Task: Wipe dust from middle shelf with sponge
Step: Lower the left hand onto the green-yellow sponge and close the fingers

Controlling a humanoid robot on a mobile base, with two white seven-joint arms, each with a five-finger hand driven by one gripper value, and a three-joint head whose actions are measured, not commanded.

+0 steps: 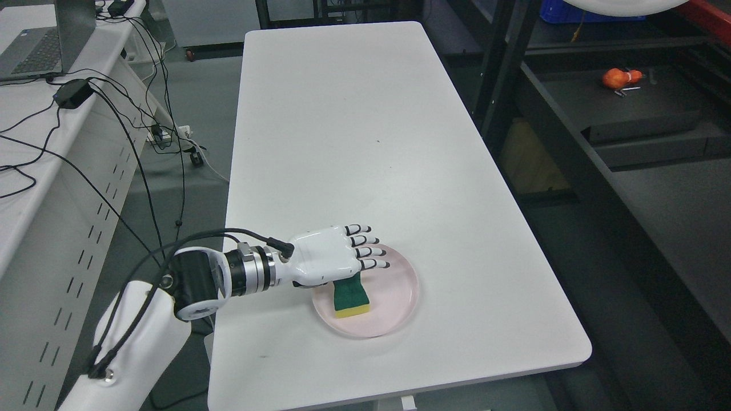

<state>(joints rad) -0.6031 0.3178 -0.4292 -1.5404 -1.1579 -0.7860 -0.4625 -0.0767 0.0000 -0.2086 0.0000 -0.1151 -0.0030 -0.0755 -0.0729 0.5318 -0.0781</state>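
Where the white table [354, 142] runs away from the camera, its top is bare save for a few small dark specks and a pink plate [394, 297] sitting near the table's near edge. On the plate lies the sponge [350, 295], dark green scouring face up with a yellow layer showing along its near end. The left hand [334, 260] comes in from the lower left and is directly over the plate's left part, palm down, covering the sponge's far end; its black-and-white fingers [368, 251] are stretched out nearly straight over the plate. Whether the thumb underneath touches the sponge cannot be told.

Left of the table stands a white desk [34, 171] with a slotted side panel, carrying a laptop [40, 40], a black power brick [72, 93] and a tangle of black cables [131, 114] that trail down to the grey floor [194, 114]. Right of the table a dark metal shelf rack [599, 160] stands, and on its level well beyond the plate an orange object [618, 78] rests. A blue crate [571, 11] shows at the top edge, beyond the rack.
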